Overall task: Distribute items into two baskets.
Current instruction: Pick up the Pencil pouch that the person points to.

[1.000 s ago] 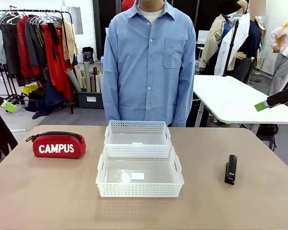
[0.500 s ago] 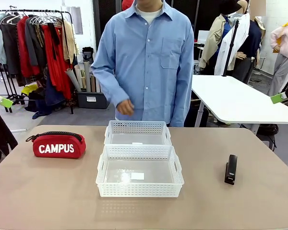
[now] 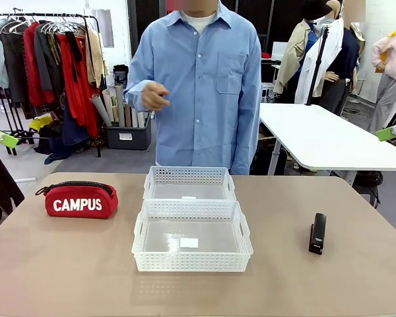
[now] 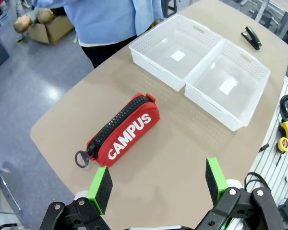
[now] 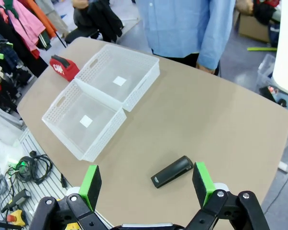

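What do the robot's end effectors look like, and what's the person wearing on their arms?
The left end effector and right end effector look alike: black linkages with silver pivot bolts, each finger faced with a bright green rectangular pad. The person wears a light blue button-up shirt with long sleeves and a chest pocket.

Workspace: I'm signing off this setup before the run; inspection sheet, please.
Surface: tan table, no spills seen.
Job's things: red pouch at left, black stapler at right, both on the table; near basket and far basket adjoining at centre, neither item inside.
Clutter: nothing seen.
Claws: left claw open, raised, facing the pouch; right claw open, raised, facing the stapler; nothing held.
Cables: coiled cables beside the table edge.
Surroundings: person at far side, hand raised; clothes rack behind.
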